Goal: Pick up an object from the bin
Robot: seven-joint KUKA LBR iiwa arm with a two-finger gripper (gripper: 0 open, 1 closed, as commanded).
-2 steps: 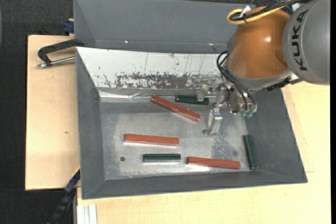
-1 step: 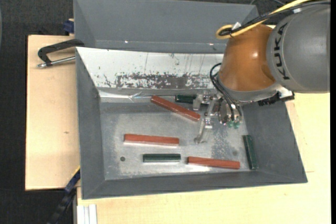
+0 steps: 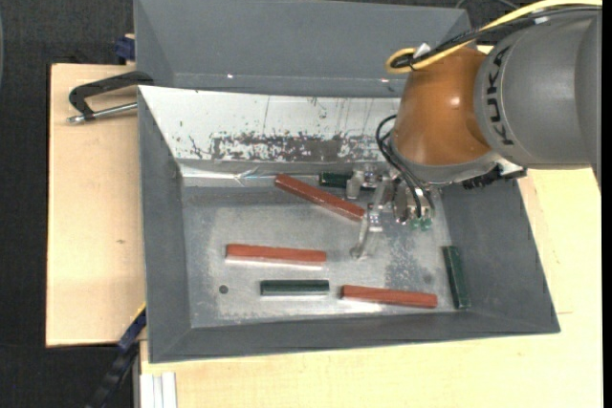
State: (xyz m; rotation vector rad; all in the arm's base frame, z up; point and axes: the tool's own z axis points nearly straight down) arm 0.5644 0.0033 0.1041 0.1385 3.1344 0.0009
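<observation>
Under the robot's orange cover [image 3: 440, 115], low in the right back part of the grey bin [image 3: 163, 205]: gripper [image 3: 375, 223], pointing down at the bin floor. Cannot tell if open or closed; too small and dark to make out.

Just beside the gripper, on its left: a long red stick [image 3: 316, 194], lying tilted, with its lower end right at the gripper. Cannot tell if touching it or held by it.

Close behind that stick, near the back wall: a small dark thing [image 3: 333, 178].

Further out, toward the front and left: another red stick [image 3: 275, 254], lying flat, well apart from the gripper. In front of that, a dark green stick [image 3: 295, 287], also flat. Next to it on the right, a third red stick [image 3: 387, 297], near the front wall. Off by the right wall, a second dark green stick [image 3: 455, 277], pointing front to back.

Spread out one by one over the bin floor, all of these.
</observation>
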